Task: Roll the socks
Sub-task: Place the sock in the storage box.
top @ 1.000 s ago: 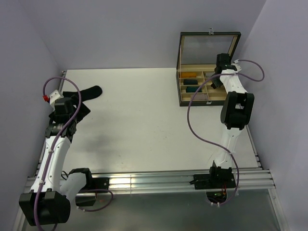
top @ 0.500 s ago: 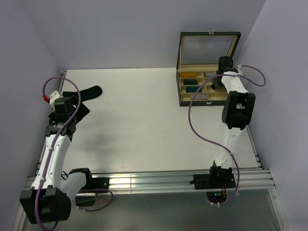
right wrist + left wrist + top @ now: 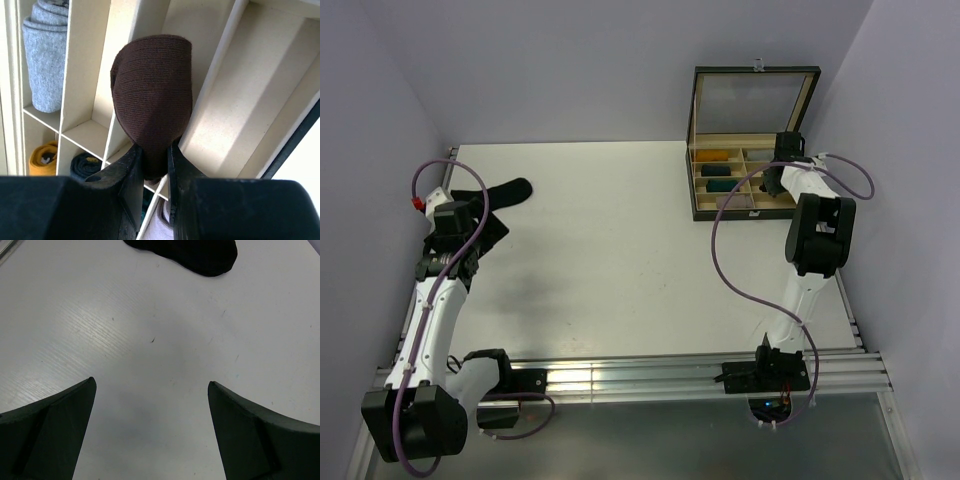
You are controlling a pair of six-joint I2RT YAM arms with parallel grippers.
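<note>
1. Left arm (image 3: 430,320): base at near edge, elbow folded back low at the near-left corner, forearm running up toward the far left.
2. Left pincer (image 3: 151,382): jaws spread wide, both dark fingers (image 3: 50,435) apart, nothing between them; angled downward.
3. Right arm (image 3: 800,290): rises from its base, elbow high, forearm stretched to the far right.
4. Right pincer (image 3: 155,150): jaws drawn in narrow, pinching the lower end of a brown sock roll (image 3: 152,90).
</note>
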